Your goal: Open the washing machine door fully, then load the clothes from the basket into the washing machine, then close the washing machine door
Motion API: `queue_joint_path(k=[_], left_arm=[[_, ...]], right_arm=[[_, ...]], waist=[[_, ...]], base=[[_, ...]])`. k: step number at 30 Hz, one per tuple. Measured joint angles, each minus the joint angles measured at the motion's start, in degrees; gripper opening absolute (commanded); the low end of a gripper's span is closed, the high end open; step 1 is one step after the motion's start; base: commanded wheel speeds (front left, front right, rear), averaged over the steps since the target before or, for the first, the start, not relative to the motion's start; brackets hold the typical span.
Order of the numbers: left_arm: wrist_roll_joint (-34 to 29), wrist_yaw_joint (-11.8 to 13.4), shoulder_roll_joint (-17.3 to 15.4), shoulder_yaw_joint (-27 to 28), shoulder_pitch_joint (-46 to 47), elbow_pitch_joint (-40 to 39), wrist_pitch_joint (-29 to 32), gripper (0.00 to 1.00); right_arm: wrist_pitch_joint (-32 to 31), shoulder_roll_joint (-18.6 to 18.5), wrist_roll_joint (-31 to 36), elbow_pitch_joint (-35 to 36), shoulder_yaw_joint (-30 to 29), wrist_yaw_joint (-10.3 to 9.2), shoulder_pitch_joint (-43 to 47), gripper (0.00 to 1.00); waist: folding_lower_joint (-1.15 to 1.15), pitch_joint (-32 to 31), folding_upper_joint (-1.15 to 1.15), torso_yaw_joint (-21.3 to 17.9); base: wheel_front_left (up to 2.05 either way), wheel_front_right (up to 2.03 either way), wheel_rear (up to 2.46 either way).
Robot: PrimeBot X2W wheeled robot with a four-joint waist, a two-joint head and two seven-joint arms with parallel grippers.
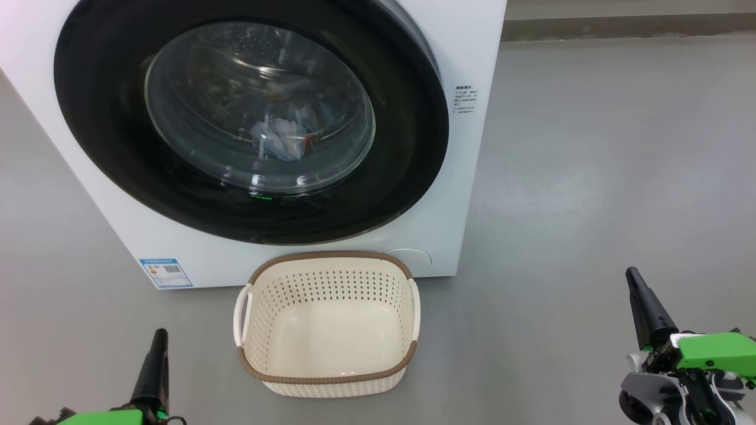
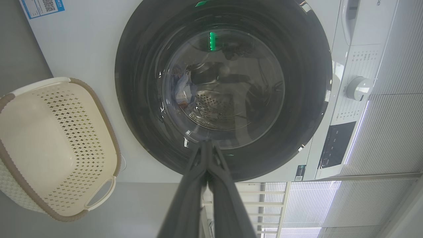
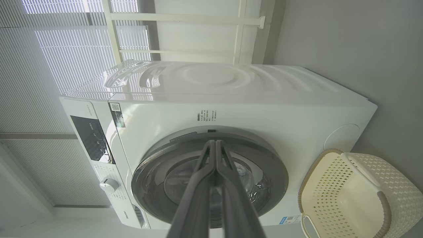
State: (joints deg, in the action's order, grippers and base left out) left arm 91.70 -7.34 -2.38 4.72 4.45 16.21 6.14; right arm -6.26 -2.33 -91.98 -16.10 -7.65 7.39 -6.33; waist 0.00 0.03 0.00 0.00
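Nearest me, my left gripper [image 1: 159,337] sits low left and my right gripper [image 1: 634,278] low right. Each has its fingers pressed together, pinching nothing, with open grey floor [image 1: 590,177] around them. Ahead and between them the basket [image 1: 328,256] stands on the floor, its far rim just beside the washing machine [image 1: 466,195] front. Beyond that, the washing machine door [image 1: 88,118] lies closed against the front, with the clothes [image 1: 282,140] bunched behind its glass. Wide floor runs past the machine's right corner.
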Motion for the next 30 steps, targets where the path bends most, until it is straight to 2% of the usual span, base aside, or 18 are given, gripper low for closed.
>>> queue_joint_path(k=[30], left_arm=[[0.0, 0.0, 0.0, 0.0, 0.0, 0.0, 0.0, 0.0]], right_arm=[[-0.1, 0.0, 0.0, 0.0, 0.0, 0.0, 0.0, 0.0]], waist=[[0.0, 0.0, 0.0, 0.0]], base=[[0.0, 0.0, 0.0]])
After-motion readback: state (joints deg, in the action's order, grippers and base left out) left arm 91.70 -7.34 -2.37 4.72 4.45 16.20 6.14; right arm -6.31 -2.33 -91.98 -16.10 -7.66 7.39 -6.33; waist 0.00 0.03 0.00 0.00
